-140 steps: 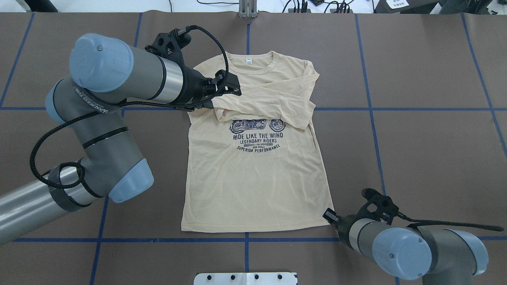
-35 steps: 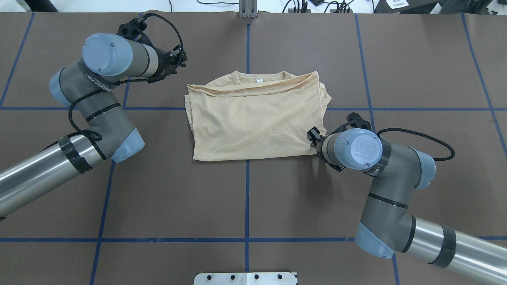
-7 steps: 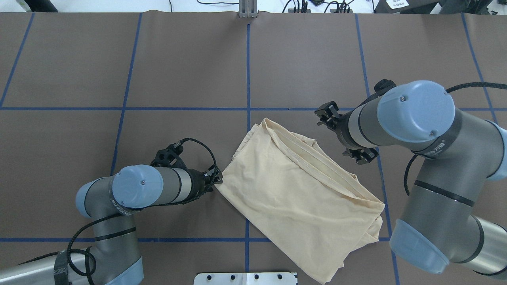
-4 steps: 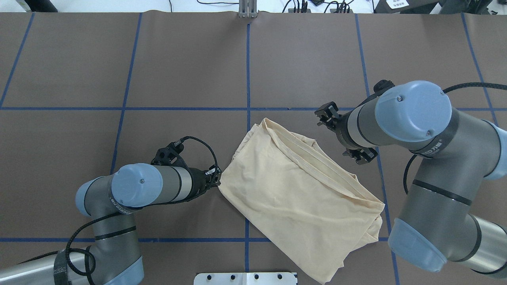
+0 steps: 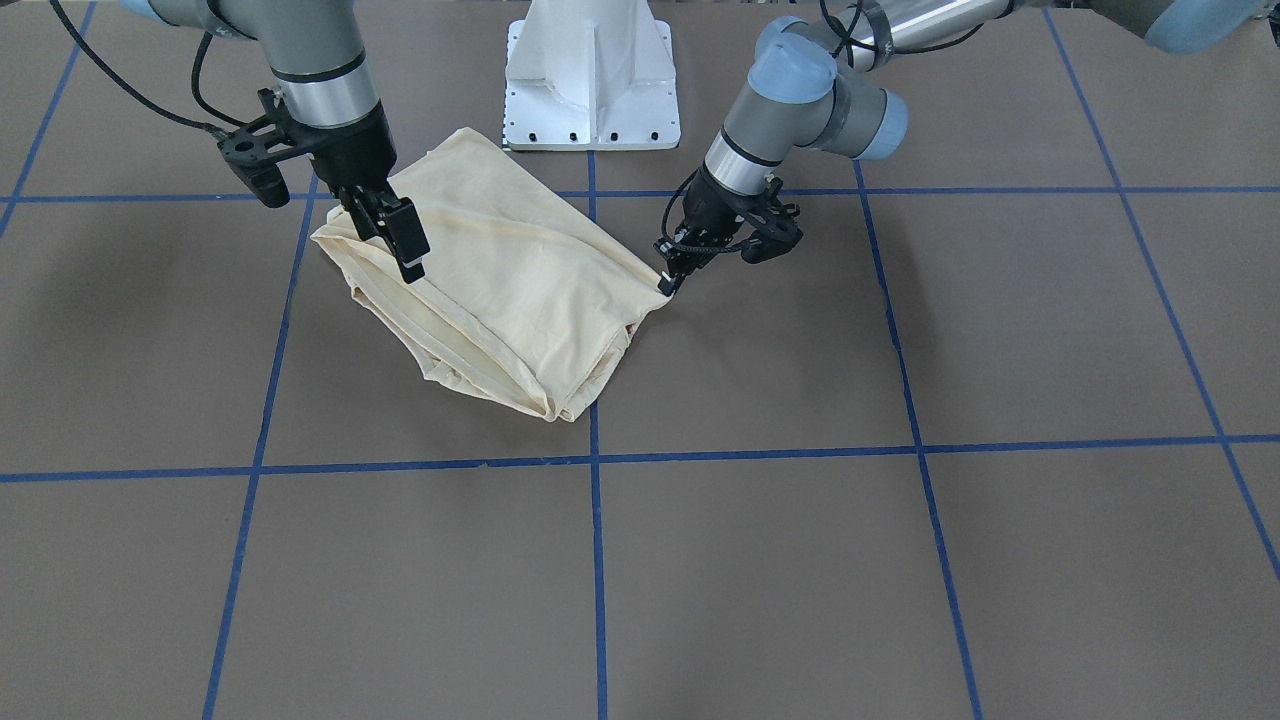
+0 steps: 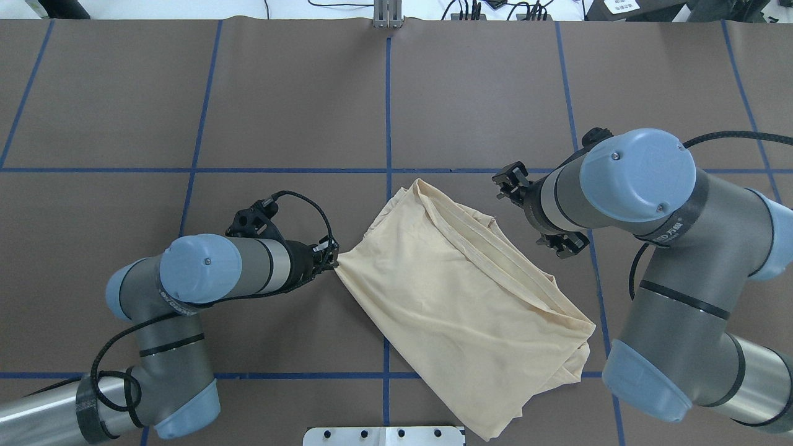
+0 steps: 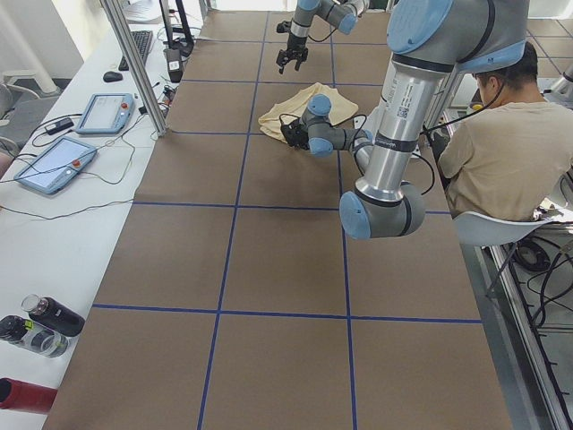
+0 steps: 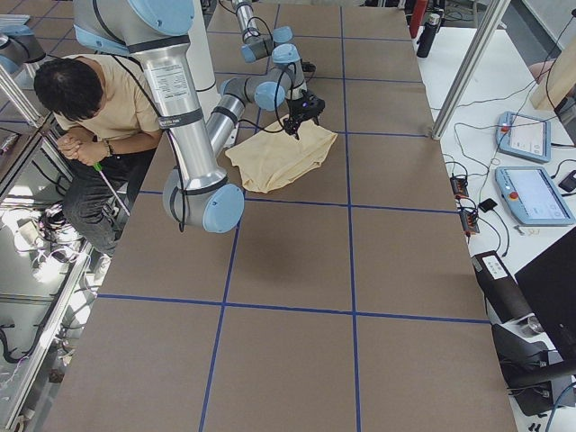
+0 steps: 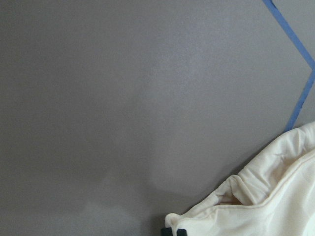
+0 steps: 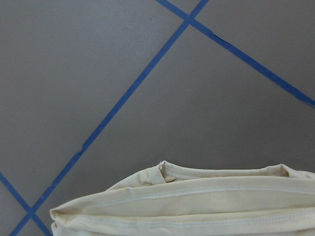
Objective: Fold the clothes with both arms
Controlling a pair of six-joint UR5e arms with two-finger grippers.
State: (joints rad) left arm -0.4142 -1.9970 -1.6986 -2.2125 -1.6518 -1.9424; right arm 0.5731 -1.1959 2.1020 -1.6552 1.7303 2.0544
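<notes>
1. Overhead exterior view: the T-shirt lies folded in a slanted oblong on the brown table. Its nearest corner is just beside the white base plate, which the bottom edge cuts off.
2. Only plain cream cloth and layered hems show; whatever is folded inside is hidden.
3. The left gripper is clamped on the shirt's left corner, which is drawn out to a point. The left wrist view shows only its fingertips, at the bottom edge against the cloth.
4. The right gripper shows beside its own wrist from overhead. The front-facing view shows its jaws apart, holding nothing, over the shirt's right end. It does not touch the cloth.
5. The right wrist view shows only the shirt's stacked edges and blue tape lines.
</notes>
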